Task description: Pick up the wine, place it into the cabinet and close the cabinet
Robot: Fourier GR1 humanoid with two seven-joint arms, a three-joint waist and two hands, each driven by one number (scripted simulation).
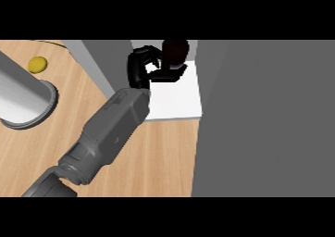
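**Head view.** The wine bottle is at 12 o'clock, apparently upright, over the back of the white shelf inside the cabinet. The left hand sits on the bottle's 9 o'clock side. Its fingers and thumb curl round the bottle's lower part, so the bottle is held, not released. It cannot be told whether the base touches the shelf.

The forearm enters from 7 o'clock across the wooden desk, a line that keeps it clear of the cabinet door. The door fills the 3 o'clock side and stands open, leaving the opening free for placement.

A metal cylinder at 9 o'clock and a small yellow object at 10 o'clock lie well apart from the arm. The right hand is not visible.

Judgement: placement is in progress. Release, withdrawal and door closing remain.
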